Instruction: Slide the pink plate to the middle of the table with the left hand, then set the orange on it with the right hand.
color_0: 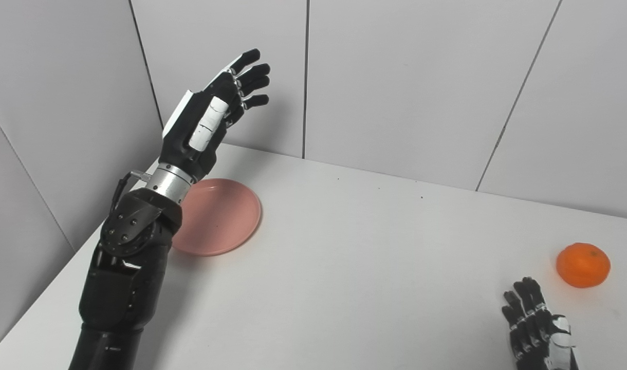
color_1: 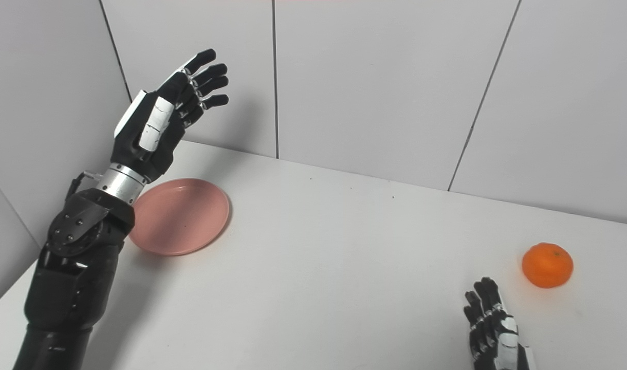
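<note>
A round pink plate (color_0: 221, 216) lies flat on the white table (color_0: 354, 267) at its left side, near the back corner. My left hand (color_0: 210, 110) is raised well above and behind the plate, open, fingers spread and pointing up to the right, holding nothing; its forearm covers the plate's left rim. An orange (color_0: 583, 264) rests on the table at the far right. My right hand (color_0: 537, 324) sits low at the bottom right, just left of and nearer than the orange, open with fingers extended, not touching it.
Grey panelled walls (color_0: 406, 77) close off the back and the left side of the table. The table's left edge runs diagonally past my left arm. Bare tabletop stretches between the plate and the orange.
</note>
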You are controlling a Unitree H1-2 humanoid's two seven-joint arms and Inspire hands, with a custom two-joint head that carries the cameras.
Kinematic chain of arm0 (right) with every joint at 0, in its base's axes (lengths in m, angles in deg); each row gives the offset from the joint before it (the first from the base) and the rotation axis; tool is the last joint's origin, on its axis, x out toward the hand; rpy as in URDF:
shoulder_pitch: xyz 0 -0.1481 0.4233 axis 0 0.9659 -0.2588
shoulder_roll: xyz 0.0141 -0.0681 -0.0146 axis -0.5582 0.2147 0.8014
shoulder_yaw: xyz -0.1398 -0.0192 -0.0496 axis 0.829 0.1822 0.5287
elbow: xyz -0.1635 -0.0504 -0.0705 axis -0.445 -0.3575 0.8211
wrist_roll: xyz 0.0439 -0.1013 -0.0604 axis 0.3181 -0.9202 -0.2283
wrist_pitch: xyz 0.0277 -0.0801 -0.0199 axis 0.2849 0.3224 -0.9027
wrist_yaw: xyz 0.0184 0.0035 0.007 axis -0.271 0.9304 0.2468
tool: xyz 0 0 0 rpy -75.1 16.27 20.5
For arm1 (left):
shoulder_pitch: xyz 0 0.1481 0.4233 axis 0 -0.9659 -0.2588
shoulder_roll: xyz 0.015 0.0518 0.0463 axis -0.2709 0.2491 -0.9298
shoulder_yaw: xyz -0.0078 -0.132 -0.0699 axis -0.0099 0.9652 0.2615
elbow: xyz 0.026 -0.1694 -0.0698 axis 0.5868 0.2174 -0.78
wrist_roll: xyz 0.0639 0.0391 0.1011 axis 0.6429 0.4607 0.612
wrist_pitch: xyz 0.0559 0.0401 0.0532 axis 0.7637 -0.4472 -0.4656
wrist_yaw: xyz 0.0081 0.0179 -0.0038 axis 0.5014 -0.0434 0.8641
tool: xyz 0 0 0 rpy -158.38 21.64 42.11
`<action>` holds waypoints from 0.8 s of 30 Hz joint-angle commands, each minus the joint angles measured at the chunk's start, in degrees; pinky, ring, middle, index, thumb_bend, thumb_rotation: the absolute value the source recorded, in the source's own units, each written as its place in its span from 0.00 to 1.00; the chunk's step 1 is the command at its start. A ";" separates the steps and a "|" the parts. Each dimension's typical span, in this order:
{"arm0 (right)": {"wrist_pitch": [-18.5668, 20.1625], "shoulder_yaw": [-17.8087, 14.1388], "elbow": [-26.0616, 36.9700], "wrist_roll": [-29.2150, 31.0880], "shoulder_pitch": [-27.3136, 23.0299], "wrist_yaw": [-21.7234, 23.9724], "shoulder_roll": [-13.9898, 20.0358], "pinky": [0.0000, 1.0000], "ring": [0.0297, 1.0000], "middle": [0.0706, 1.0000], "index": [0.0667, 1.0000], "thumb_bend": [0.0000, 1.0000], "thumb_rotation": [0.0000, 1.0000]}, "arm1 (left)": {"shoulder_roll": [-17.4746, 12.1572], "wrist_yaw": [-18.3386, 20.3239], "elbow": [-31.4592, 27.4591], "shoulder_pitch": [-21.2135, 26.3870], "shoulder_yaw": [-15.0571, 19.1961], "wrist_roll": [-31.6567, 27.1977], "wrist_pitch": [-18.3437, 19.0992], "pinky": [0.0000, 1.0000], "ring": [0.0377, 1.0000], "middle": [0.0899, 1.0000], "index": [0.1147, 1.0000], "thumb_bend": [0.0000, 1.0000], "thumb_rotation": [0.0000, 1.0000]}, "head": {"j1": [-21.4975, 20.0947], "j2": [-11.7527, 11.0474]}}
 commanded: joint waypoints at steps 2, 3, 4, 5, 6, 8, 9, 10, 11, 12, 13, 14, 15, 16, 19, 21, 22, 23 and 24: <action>-2.32 0.56 -2.70 0.36 1.30 0.37 -1.03 1.00 0.96 0.96 0.94 0.75 1.00 | -3.14 1.08 3.13 3.50 1.60 0.20 -4.92 0.82 0.90 0.88 0.86 0.98 0.81 | -0.10 -0.01; -2.35 0.58 -2.72 0.08 1.29 0.33 -0.96 1.00 0.96 0.96 0.94 0.74 0.99 | -3.84 1.45 5.33 3.82 2.22 0.13 -6.11 0.83 0.90 0.89 0.86 0.98 0.81 | -0.11 -0.05; -2.41 0.60 -2.76 -0.16 1.27 0.29 -0.91 1.00 0.96 0.95 0.94 0.74 1.00 | -4.33 1.73 6.91 4.05 2.64 0.03 -6.99 0.85 0.90 0.89 0.87 0.98 0.81 | -0.11 -0.05; -2.50 0.56 -2.90 -0.04 1.22 0.34 -0.94 1.00 0.96 0.95 0.94 0.74 1.00 | -4.83 1.95 8.67 4.27 3.11 -0.07 -7.98 0.86 0.90 0.90 0.87 0.99 0.81 | -0.09 -0.04; -2.54 0.51 -2.98 0.09 1.18 0.40 -0.98 1.00 0.96 0.95 0.93 0.74 0.99 | -5.13 2.11 9.83 4.42 3.42 -0.12 -8.67 0.86 0.90 0.90 0.87 0.99 0.81 | -0.09 -0.04; -2.15 0.48 -2.87 0.05 1.22 0.24 -1.01 1.00 0.96 0.96 0.94 0.74 0.99 | -6.15 2.67 13.25 4.88 4.22 -0.23 -10.54 0.86 0.91 0.91 0.88 0.99 0.81 | -0.02 0.11; -1.99 0.49 -2.76 -0.09 1.25 0.17 -0.96 1.00 0.96 0.96 0.94 0.75 1.00 | -6.42 2.90 14.22 5.02 4.42 -0.22 -11.16 0.85 0.91 0.91 0.87 0.99 0.81 | 0.02 0.14; -1.99 0.46 -2.66 -0.24 1.29 0.08 -0.91 1.00 0.96 0.96 0.94 0.75 1.00 | -6.82 3.17 15.38 5.11 4.60 -0.22 -11.89 0.85 0.90 0.91 0.87 0.99 0.82 | 0.04 0.23; -1.92 0.50 -2.50 -0.45 1.37 0.06 -0.79 1.00 0.96 0.95 0.93 0.74 1.00 | -7.20 3.38 16.46 5.12 4.79 -0.24 -12.40 0.86 0.91 0.91 0.88 0.99 0.82 | 0.04 0.23; -1.73 0.47 -2.39 -0.10 1.41 0.18 -0.77 1.00 0.95 0.95 0.93 0.74 1.00 | -7.53 3.56 17.43 5.12 5.00 -0.38 -12.77 0.87 0.91 0.91 0.88 0.99 0.82 | 0.02 0.25; -1.69 0.45 -2.39 0.07 1.39 0.22 -0.80 1.00 0.96 0.95 0.93 0.73 0.99 | -7.87 3.69 18.44 5.10 5.21 -0.52 -13.02 0.88 0.91 0.91 0.88 0.99 0.81 | 0.00 0.25; -1.69 0.43 -2.43 0.14 1.37 0.21 -0.84 1.00 0.96 0.95 0.93 0.73 0.99 | -8.15 3.79 19.28 5.08 5.39 -0.59 -13.15 0.89 0.92 0.92 0.89 0.99 0.81 | -0.10 0.24; -1.81 0.42 -2.60 0.18 1.30 0.23 -0.89 1.00 0.96 0.95 0.93 0.73 0.99 | -8.39 3.87 20.05 5.04 5.52 -0.57 -13.31 0.90 0.92 0.92 0.89 0.99 0.81 | -0.16 0.28; -2.04 0.46 -2.79 -0.14 1.25 0.14 -0.89 1.00 0.96 0.95 0.93 0.73 0.99 | -8.59 3.80 20.83 5.00 5.64 -0.50 -13.38 0.90 0.92 0.92 0.90 0.98 0.81 | -0.23 0.34; -1.82 0.31 -3.03 0.24 1.17 0.09 -0.99 1.00 0.95 0.95 0.93 0.73 0.98 | -9.00 3.52 23.27 4.83 5.85 -0.09 -13.67 0.91 0.92 0.91 0.91 0.98 0.81 | -0.28 0.38; -2.27 0.42 -3.11 -0.42 1.22 0.09 -0.71 1.00 0.95 0.94 0.93 0.71 1.00 | -8.92 3.23 24.79 4.70 5.98 0.20 -14.04 0.89 0.92 0.90 0.90 0.98 0.82 | -0.19 0.35; -2.37 0.42 -3.13 -0.56 1.26 0.08 -0.63 1.00 0.94 0.94 0.92 0.71 1.00 | -8.88 3.16 25.64 4.62 6.01 0.28 -14.21 0.90 0.92 0.90 0.91 0.97 0.82 | -0.19 0.35; -2.33 0.38 -3.15 -0.45 1.29 0.14 -0.60 1.00 0.94 0.94 0.92 0.71 1.00 | -8.89 3.10 26.51 4.52 5.95 0.45 -14.32 0.90 0.93 0.90 0.92 0.97 0.82 | -0.19 0.35; -2.11 0.36 -3.05 -0.21 1.34 0.18 -0.64 1.00 0.94 0.94 0.92 0.71 1.00 | -8.85 3.01 27.32 4.31 5.90 0.63 -14.47 0.90 0.93 0.91 0.92 0.97 0.82 | -0.33 0.48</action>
